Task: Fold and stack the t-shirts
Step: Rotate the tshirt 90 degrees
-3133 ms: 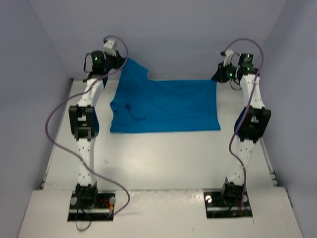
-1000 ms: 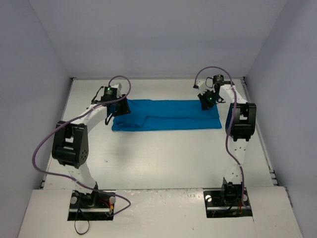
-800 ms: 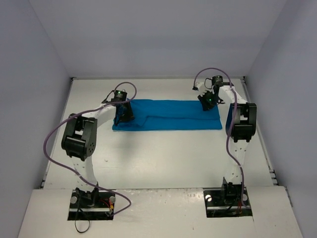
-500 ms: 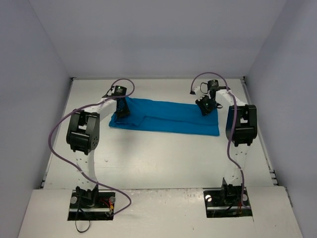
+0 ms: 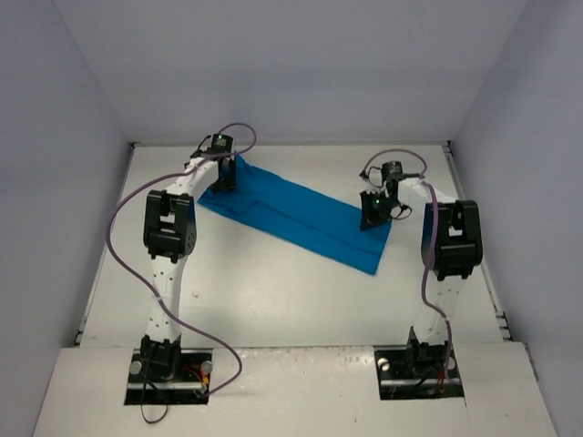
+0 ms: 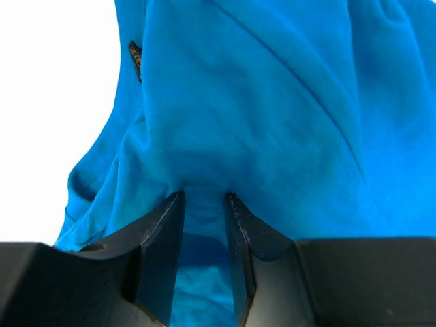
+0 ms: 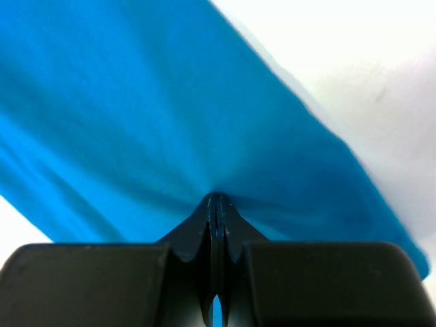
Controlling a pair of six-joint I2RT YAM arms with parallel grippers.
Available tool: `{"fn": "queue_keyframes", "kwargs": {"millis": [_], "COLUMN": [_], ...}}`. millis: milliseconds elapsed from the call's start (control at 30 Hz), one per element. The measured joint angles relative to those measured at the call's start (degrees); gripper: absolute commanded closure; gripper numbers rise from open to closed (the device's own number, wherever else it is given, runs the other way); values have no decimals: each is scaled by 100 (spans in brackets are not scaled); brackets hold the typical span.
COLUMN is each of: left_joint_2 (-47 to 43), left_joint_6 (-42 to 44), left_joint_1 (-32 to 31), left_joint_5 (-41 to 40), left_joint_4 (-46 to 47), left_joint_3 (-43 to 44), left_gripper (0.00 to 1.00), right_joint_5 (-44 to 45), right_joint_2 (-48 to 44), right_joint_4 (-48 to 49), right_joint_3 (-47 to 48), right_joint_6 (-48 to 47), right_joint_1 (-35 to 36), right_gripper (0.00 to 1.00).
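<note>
The teal-blue t-shirt (image 5: 301, 218) is folded into a long narrow strip lying slantwise on the white table (image 5: 273, 300), from far left to nearer right. My left gripper (image 5: 223, 177) presses on its far left end. In the left wrist view the jaws (image 6: 204, 197) stand a little apart with the cloth (image 6: 272, 102) lying unpinched between them. My right gripper (image 5: 372, 217) holds the strip near its right end. In the right wrist view the jaws (image 7: 216, 197) are pressed tight on a thin fold of the cloth (image 7: 170, 122).
Grey walls close the table at the back and both sides. Purple cables (image 5: 123, 214) loop off both arms. The arm bases sit at the near edge. A small dark neck label (image 6: 135, 60) shows on the shirt.
The shirt was folded from a wide spread into a narrow strip. In the last second the strip swung from level to slanted: my left gripper moved farther back, my right gripper came nearer and leftward.
</note>
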Motion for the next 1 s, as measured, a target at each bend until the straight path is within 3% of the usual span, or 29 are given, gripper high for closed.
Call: {"fn": "queue_keyframes", "kwargs": {"millis": [333, 767, 867, 967, 1000], "left_joint_2": [1250, 1813, 1855, 1855, 1855], "left_joint_6": [1103, 2260, 2397, 2402, 2387], "left_joint_1": [-21, -497, -603, -662, -674], "left_joint_5": [599, 1414, 1577, 1619, 1618], "left_joint_4": [-762, -1072, -1027, -909, -861], "left_joint_3": [2252, 3305, 3362, 3352, 3346], "left_gripper": [76, 71, 62, 28, 25], "right_joint_5": [-263, -47, 29, 79, 91], "right_joint_2": [-720, -2017, -2339, -2697, -2807], "right_joint_4": [866, 1753, 1912, 2069, 2075], "right_joint_3": [-1315, -2869, -2953, -3104, -3138], "right_joint_6": [2289, 4325, 4478, 4588, 4610], "right_joint_1": [324, 1423, 1674, 1778, 1778], "right_gripper": [100, 100, 100, 99, 96]}}
